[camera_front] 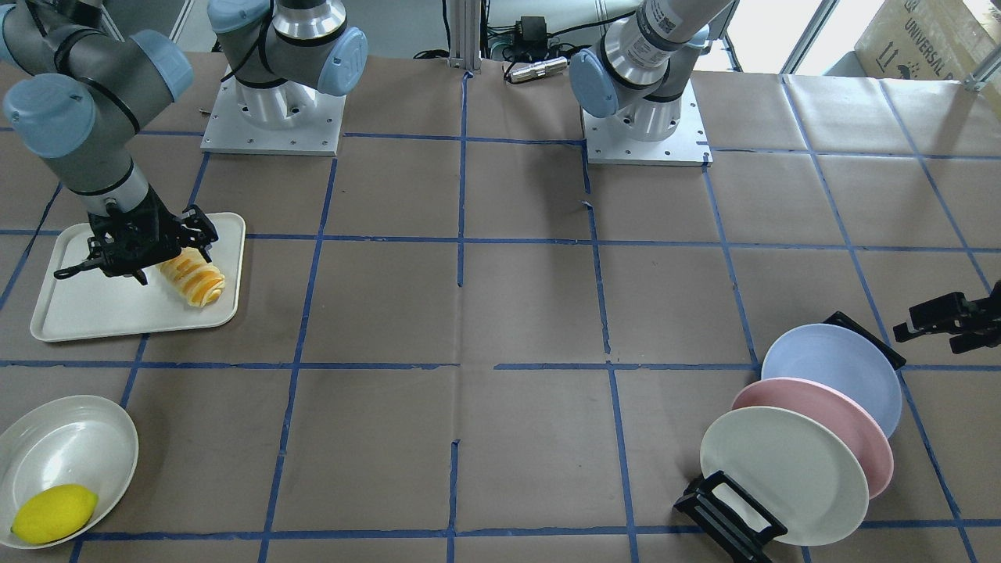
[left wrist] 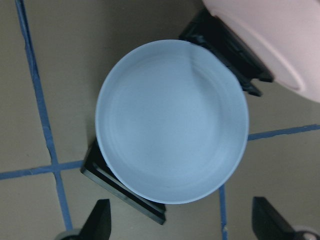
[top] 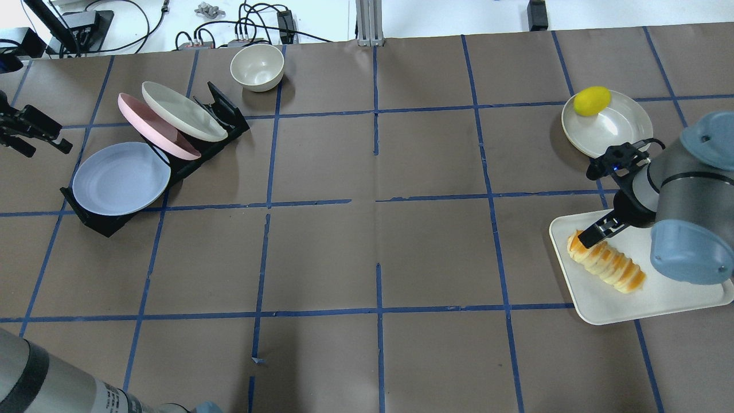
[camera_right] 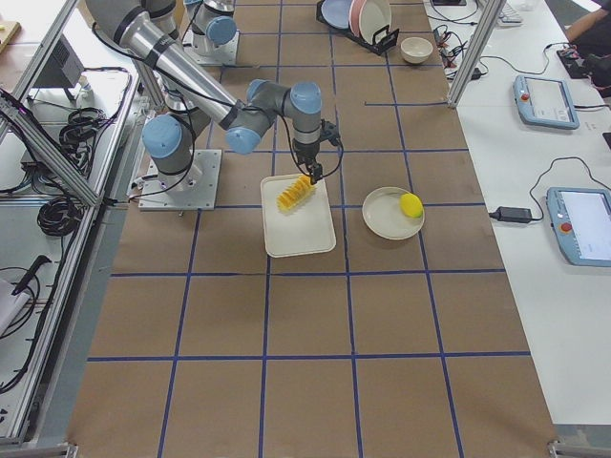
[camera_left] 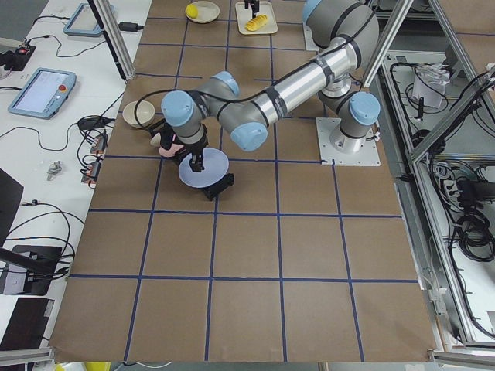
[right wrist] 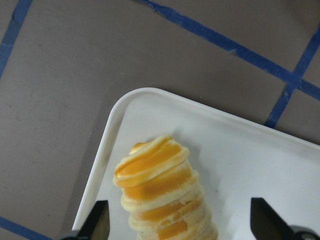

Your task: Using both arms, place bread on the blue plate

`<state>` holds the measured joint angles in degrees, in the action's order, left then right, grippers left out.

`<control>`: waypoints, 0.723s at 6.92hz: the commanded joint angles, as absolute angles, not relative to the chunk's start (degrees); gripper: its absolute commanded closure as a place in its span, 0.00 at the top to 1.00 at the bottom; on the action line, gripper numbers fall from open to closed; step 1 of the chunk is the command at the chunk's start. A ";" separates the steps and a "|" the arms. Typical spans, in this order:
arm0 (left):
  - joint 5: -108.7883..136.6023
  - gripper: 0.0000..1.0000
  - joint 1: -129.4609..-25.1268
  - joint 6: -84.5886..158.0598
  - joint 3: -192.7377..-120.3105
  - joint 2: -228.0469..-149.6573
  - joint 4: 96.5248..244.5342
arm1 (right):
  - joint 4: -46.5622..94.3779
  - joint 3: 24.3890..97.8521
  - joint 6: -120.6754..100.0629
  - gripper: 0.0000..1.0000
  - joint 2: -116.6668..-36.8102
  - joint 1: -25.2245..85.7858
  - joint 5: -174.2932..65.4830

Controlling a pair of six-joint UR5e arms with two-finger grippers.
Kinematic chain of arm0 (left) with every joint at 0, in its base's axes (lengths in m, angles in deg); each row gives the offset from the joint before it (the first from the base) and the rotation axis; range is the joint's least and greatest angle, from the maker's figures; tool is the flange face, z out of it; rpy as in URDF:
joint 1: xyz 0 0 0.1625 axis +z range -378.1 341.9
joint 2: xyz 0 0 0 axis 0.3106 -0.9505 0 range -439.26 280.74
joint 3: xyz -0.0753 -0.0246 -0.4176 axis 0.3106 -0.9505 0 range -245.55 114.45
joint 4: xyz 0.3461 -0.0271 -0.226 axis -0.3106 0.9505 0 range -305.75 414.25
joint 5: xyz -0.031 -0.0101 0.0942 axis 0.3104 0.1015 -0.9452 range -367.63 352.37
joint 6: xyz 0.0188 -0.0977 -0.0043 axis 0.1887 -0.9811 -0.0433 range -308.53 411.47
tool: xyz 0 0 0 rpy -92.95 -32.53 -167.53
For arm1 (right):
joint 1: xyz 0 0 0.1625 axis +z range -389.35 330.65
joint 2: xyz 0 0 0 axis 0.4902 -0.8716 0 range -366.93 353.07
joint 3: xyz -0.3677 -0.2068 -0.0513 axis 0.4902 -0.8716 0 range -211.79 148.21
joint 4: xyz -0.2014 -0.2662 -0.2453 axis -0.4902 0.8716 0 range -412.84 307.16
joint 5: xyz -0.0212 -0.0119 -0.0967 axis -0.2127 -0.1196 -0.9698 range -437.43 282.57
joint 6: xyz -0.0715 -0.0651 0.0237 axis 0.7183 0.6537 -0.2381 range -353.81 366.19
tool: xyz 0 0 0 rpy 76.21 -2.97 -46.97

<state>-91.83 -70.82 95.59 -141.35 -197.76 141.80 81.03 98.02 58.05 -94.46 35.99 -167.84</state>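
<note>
The bread (camera_front: 193, 281), an orange and cream striped roll, lies on a white tray (camera_front: 78, 305); it also shows in the overhead view (top: 606, 263). My right gripper (camera_front: 172, 254) is open and low over the roll's end. In the right wrist view its fingertips stand either side of the bread (right wrist: 160, 190), apart from it. The blue plate (top: 120, 178) leans in a black rack (top: 97, 221). My left gripper (top: 49, 151) is open and empty, hovering beside the rack. The plate (left wrist: 172, 120) is in the middle of the left wrist view.
A pink plate (top: 152, 126) and a cream plate (top: 183, 112) stand in the same rack behind the blue one. A cream bowl (top: 257, 66) sits past the rack. A white dish (top: 616, 129) with a yellow lemon (top: 592, 100) lies beyond the tray.
</note>
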 commanded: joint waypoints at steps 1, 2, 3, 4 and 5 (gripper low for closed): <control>-90.61 1.00 -69.07 98.40 -137.11 -205.97 141.70 | 83.74 99.78 60.25 1.00 -91.92 34.81 -167.52; -90.42 1.00 -69.77 98.31 -136.23 -208.43 141.70 | 84.27 101.35 60.25 0.97 -91.75 34.64 -167.17; -90.33 0.99 -69.78 98.31 -136.13 -210.55 141.79 | 84.27 101.54 60.16 0.89 -91.83 34.29 -167.16; -88.59 0.98 -69.60 98.22 -136.22 -211.44 142.22 | 84.27 101.54 59.38 0.62 -91.75 34.19 -167.60; -87.70 0.89 -69.69 97.79 -136.31 -211.62 142.84 | 84.10 101.54 56.58 0.31 -91.92 34.19 -167.86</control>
<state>-88.90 -69.66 98.14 -136.28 -210.86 142.24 84.20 101.46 58.92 -91.83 34.27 -167.54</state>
